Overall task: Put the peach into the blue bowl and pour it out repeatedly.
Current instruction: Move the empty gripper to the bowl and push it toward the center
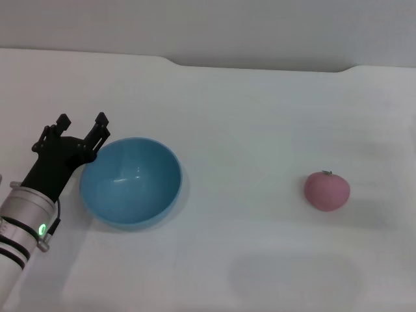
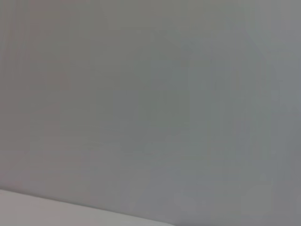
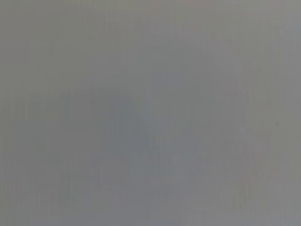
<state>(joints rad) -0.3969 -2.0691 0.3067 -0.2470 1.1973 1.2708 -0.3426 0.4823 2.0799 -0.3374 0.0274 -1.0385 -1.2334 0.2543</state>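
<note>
The blue bowl point(image 1: 130, 182) stands upright and empty on the white table, left of centre in the head view. The peach point(image 1: 327, 190), pink with a small dark stem, lies on the table far to the right of the bowl. My left gripper point(image 1: 82, 125) is open at the bowl's left rim, its fingers pointing away from me, holding nothing. My right gripper is out of view. Both wrist views show plain grey surface, the left one also a strip of the white table.
The white table point(image 1: 247, 117) stretches between bowl and peach. Its far edge point(image 1: 260, 67) runs along the back, with a grey wall behind.
</note>
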